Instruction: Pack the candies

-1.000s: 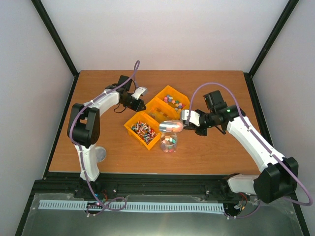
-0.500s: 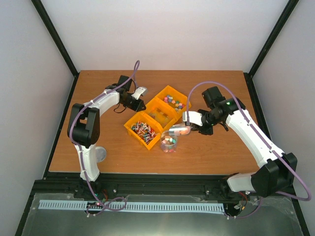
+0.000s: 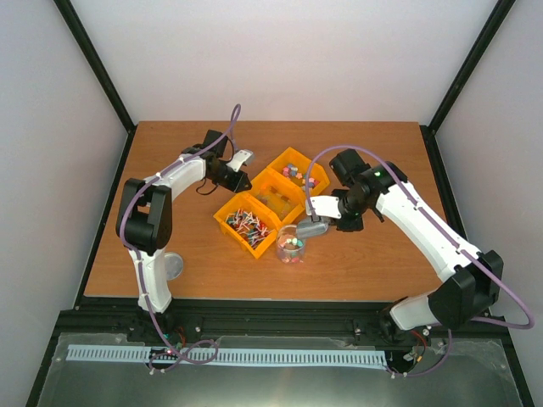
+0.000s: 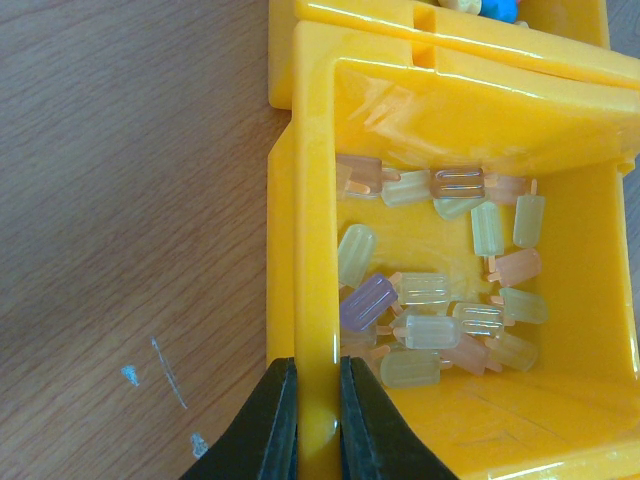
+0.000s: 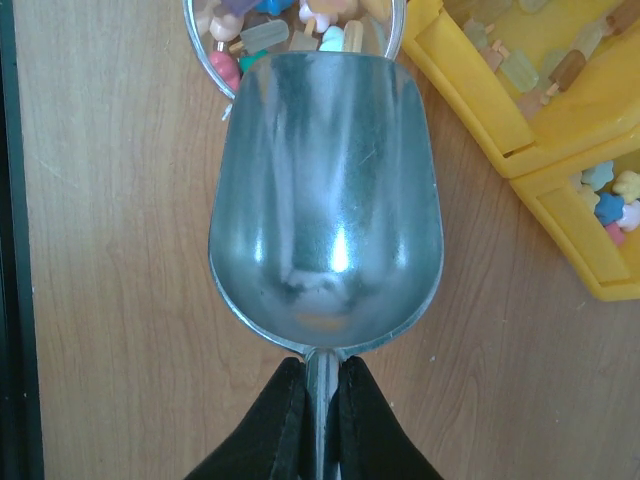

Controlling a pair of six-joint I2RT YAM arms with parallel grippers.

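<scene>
Now the right gripper (image 5: pixel 320 368) pinches the handle of an empty metal scoop (image 5: pixel 325 200), its lip over the clear jar (image 3: pixel 293 257) of candies (image 5: pixel 262 36). The left gripper (image 4: pixel 318 372) clamps a yellow bin (image 4: pixel 312 200) wall.

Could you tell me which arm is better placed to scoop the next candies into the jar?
Right, probably: the right hand grips the empty scoop at the jar; the left hand is clamped on the wall of a yellow bin.

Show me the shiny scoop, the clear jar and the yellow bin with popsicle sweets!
scoop (image 5: pixel 325 200): right wrist view, middle of its bowl.
clear jar (image 3: pixel 291 257): top view, its near wall.
yellow bin (image 4: pixel 314 200): left wrist view, its left wall.
</scene>
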